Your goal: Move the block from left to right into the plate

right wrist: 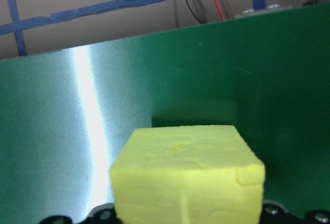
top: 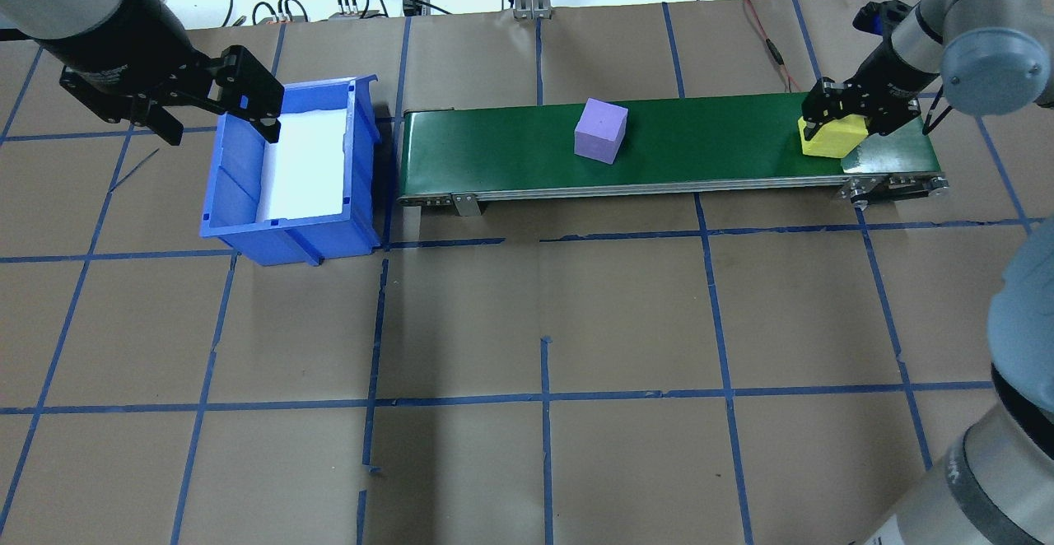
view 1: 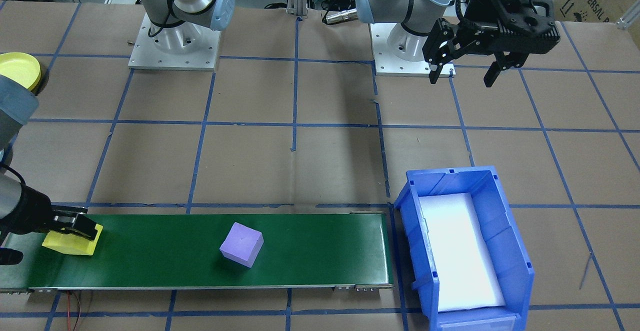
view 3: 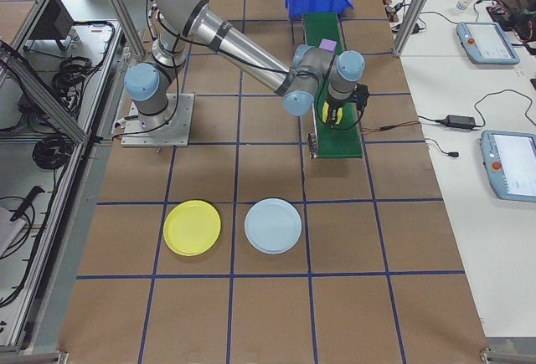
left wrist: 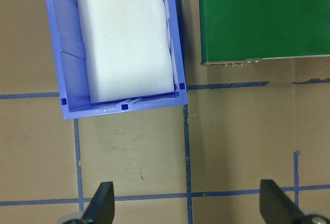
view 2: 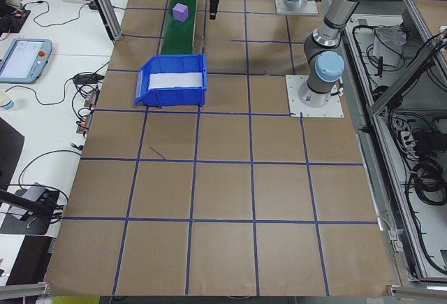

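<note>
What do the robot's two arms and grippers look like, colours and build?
Both arms are silver-grey tubes with pale blue joint caps on square white base plates. The left gripper is black with two angular linkage fingers. The right gripper is black too, on a dark wrist.

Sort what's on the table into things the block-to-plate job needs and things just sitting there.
Job:
yellow block, held by the right gripper
purple block on the green conveyor
yellow plate
pale blue plate

Lying about:
blue bin with white foam
left gripper, open, idle
</note>
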Controlling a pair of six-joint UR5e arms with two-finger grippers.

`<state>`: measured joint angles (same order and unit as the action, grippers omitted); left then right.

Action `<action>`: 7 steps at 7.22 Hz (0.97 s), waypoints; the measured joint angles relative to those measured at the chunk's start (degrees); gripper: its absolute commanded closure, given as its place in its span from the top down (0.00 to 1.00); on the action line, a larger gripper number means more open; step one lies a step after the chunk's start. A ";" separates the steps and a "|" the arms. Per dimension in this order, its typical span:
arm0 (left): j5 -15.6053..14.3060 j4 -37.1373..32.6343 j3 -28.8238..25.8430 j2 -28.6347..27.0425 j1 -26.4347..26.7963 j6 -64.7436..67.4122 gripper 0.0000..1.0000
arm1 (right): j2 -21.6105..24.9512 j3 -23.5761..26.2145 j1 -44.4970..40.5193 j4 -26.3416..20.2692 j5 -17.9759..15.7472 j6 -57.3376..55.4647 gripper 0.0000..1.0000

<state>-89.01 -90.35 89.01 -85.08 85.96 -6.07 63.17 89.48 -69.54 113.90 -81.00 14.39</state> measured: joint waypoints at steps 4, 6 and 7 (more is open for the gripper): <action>0.07 -0.02 0.02 0.01 0.00 0.00 1.00 | 6.12 1.11 11.45 -4.12 -8.09 14.31 0.20; 0.07 -0.08 0.02 0.00 0.00 0.00 1.00 | 9.22 5.62 25.83 -5.46 -9.27 29.69 0.20; 0.07 -0.08 0.02 0.00 0.00 0.00 1.00 | 11.03 9.76 33.06 -4.28 -10.32 36.04 0.20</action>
<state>-88.94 -90.44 89.03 -85.08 85.96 -6.06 74.19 99.24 -36.49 109.63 -91.31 50.43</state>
